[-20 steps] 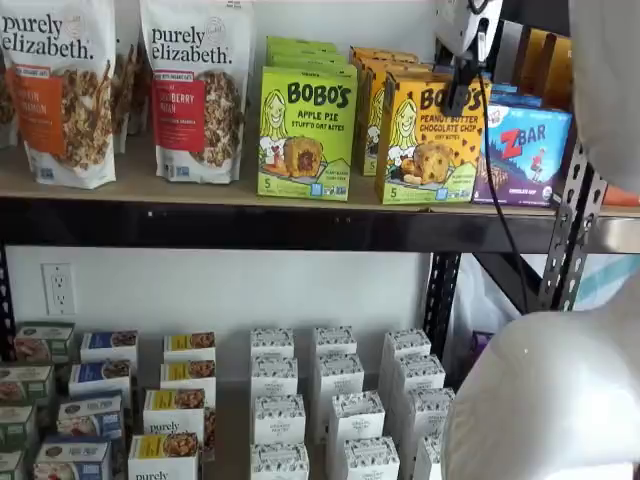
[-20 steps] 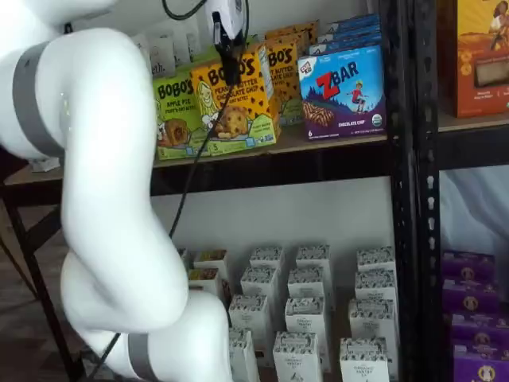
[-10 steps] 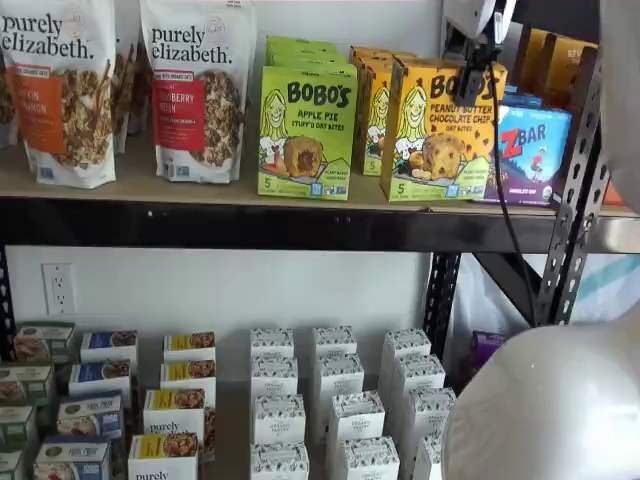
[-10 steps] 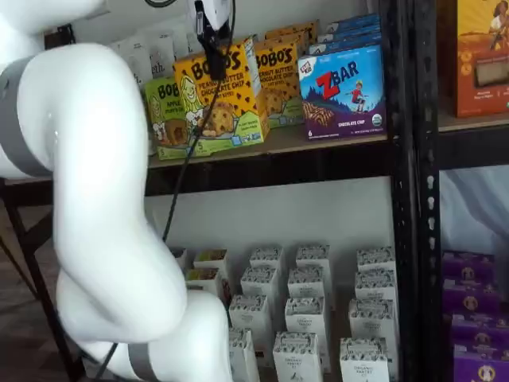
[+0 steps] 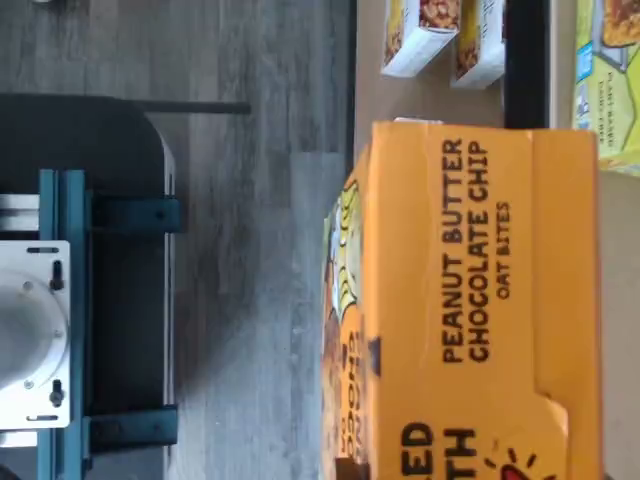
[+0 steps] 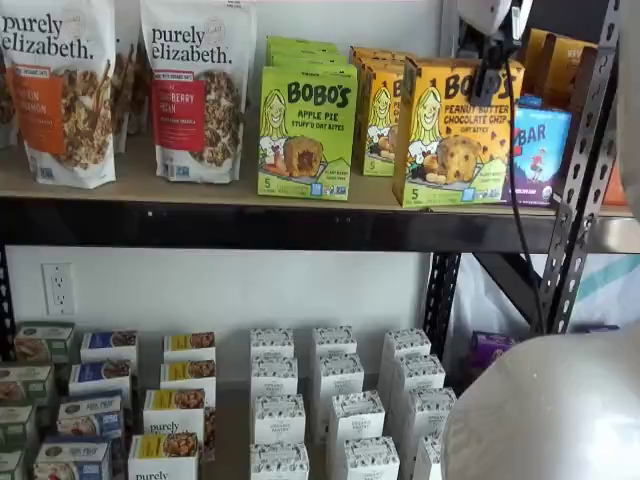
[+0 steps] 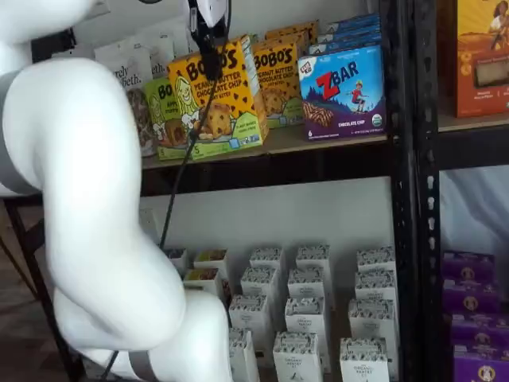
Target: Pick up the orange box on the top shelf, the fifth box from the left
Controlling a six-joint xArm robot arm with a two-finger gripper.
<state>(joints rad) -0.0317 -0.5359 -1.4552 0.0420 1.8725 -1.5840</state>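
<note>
The orange box (image 6: pixel 460 130), a Bobo's peanut butter chocolate chip carton, stands upright at the front of the top shelf (image 6: pixel 230 195), its long axis vertical and its printed face with the blonde girl and oat-bite photo turned out toward the aisle. In both shelf views the gripper (image 7: pixel 210 44) comes down from above with its black fingers pressed together on the box's upper edge, one finger (image 6: pixel 490 75) lying dark across the printed face and a cable hanging beside it. The box (image 7: pixel 216 95) leans a little, and whether its green bottom strip rests on the board's front edge or sits just clear of it cannot be told. Just left of the box stands the green Apple Pie carton (image 6: pixel 306 130), also facing out; just behind the box more orange cartons (image 6: pixel 378 110) sit in a row running back into the shelf. The ZBar box (image 7: pixel 342 91) stands to the box's right, near but apart from it. In the wrist view the box (image 5: pixel 470 300) fills much of the frame, showing a plain orange panel lettered "PEANUT BUTTER CHOCOLATE CHIP OAT BITES", with grey floor (image 5: pixel 260 300) beyond it.
</note>
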